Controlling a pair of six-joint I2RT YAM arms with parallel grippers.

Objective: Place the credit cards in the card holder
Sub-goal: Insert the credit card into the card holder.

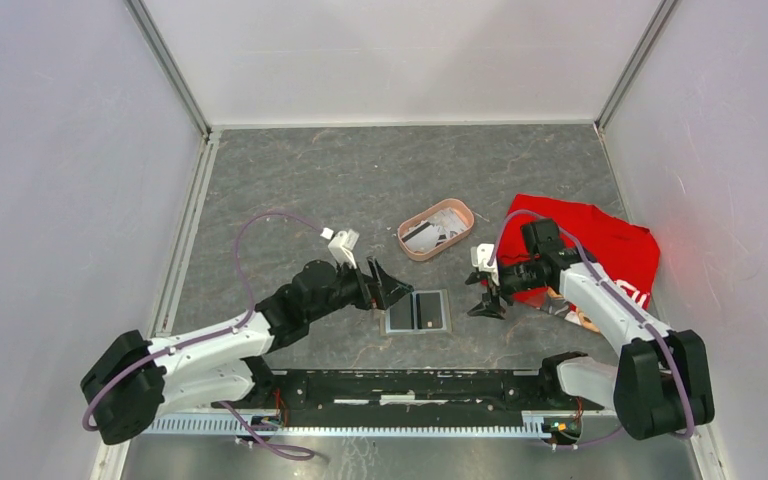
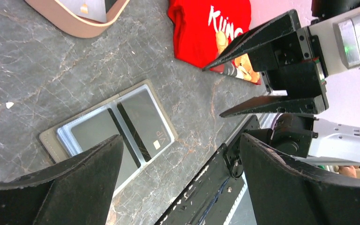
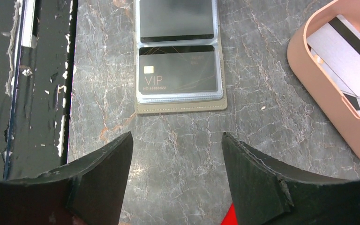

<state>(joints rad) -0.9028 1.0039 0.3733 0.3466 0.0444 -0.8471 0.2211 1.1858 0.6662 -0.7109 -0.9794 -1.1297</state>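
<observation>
- Judging by the layout, the work sits between two cards: the card holder (image 3: 183, 107) lies open and flat on the surface near the arms' bases, with a dark card in each of its two clear pockets, one marked VIP (image 3: 180, 72).
- More credit cards (image 3: 342, 51), silvery with dark stripes, lie in the pink tray (image 3: 304, 70), just beyond the holder.
- Left pincer (image 1: 388, 287) is spread wide and empty, hanging at the holder's left edge; right pincer (image 1: 487, 300) is also spread and empty, just right of the holder.
- Next move probably calls for closing in on the card holder with both pincers.
- Both wrist views cut the tray off, so the number of cards left is unclear.
- Whether any free pocket lies beneath the filled ones cannot be told.
</observation>
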